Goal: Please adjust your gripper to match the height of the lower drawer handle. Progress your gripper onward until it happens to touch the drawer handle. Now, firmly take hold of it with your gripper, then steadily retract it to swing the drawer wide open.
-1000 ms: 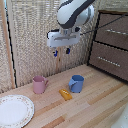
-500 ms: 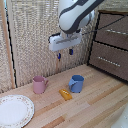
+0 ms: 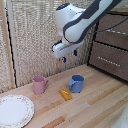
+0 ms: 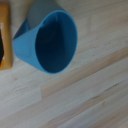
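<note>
Exterior view. The gripper (image 3: 69,55) hangs in mid-air above the wooden table (image 3: 100,102), its dark blue tips pointing down. It holds nothing; the two tips stand wide apart. The cabinet sits at about 3 o'clock from the gripper, well apart from it. The drawer (image 3: 108,61), the lower of the two brown fronts, carries the drawer handle (image 3: 106,60), a thin pale bar. The twin upper drawer front (image 3: 113,31) is partly crossed by the white arm. On the table, at roughly 6 o'clock below the gripper, stands a blue cup (image 3: 76,83); a pink cup (image 3: 39,84) lies at 7 o'clock, a small yellow object (image 3: 65,94) between them, and a white plate (image 3: 14,110) further toward 8 o'clock.

Wrist view. The camera looks straight down into the blue cup (image 4: 50,42), with the yellow object (image 4: 4,37) at the frame edge and bare wood planks around. No fingertips and no part of the drawer appear here.

Progress, as I judge it: barely begun. The gripper hangs well above handle height. It has not approached the handle, no contact, no grasp, drawer shut. Approach, grasp and pull all remain.
</note>
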### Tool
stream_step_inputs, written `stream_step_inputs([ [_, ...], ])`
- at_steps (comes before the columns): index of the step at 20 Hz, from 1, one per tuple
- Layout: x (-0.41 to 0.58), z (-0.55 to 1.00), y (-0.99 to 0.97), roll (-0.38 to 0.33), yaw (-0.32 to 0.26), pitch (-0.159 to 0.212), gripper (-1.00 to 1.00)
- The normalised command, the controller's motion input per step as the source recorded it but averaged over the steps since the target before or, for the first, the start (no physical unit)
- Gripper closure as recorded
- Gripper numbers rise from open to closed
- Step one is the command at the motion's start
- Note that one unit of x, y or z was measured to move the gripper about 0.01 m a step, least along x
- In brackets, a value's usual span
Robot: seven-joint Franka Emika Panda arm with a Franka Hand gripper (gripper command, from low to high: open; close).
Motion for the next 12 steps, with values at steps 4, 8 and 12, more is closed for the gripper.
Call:
stream_step_inputs([
  [4, -0.059, -0.09, -0.18, -0.375, 0.148, -0.084, -1.0],
  [8, -0.056, -0.09, -0.18, -0.375, 0.147, -0.087, -1.0],
  [12, -0.053, -0.1, -0.2, -0.375, 0.14, -0.077, -1.0],
])
